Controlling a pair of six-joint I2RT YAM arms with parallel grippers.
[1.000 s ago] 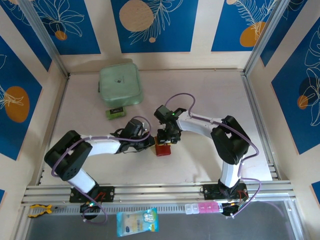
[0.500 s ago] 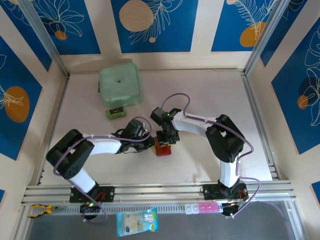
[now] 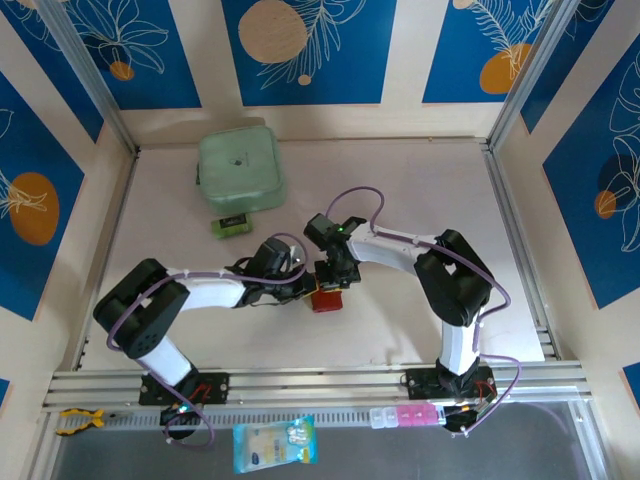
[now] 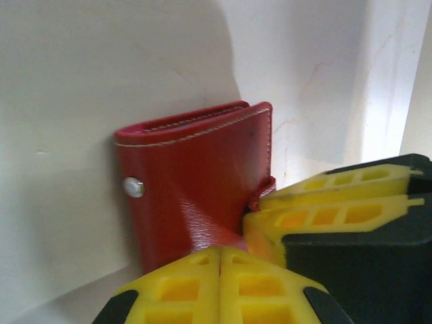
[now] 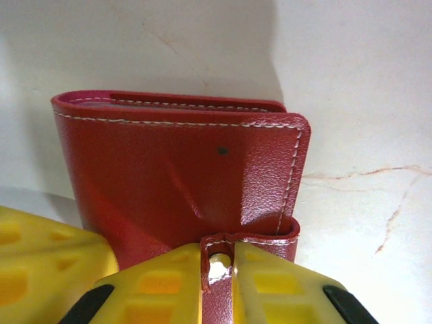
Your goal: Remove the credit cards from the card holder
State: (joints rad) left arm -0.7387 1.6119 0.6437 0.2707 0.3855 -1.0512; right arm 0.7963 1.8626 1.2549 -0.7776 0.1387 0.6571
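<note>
1. Compared with a second ago, the right arm's elbow has swung a bit left and both wrists have crowded in closer. The small dark-red leather fold-over card holder point(image 3: 324, 299) has barely budged.
2. It sits folded shut on the pale table point(image 3: 400, 180), towards the near side, right between the two wrists.
3. The right gripper point(image 5: 217, 260) is clamped on the holder's red snap tab point(image 5: 266, 246), with the tab's pale stud sitting between the pads.
4. The left gripper point(image 4: 219, 260) has its pads pressed together at the holder's left edge. It looks like it's pinching the cover leather to hold the thing down.
5. Step-wise this is still the opening bit, I'd say. No credit cards are out yet. A silver stud point(image 4: 133, 187) shows bare on the cover, so the snap may already be popped, but I can't tell.
6. Next, the right arm needs to peel the tab back and fold the cover open while the left holds the body steady, or the whole holder just drags along.
7. Farther back-left, well apart, sit a small green-and-black block point(image 3: 231, 226) and a mint-green square zip case point(image 3: 240, 170).
</note>
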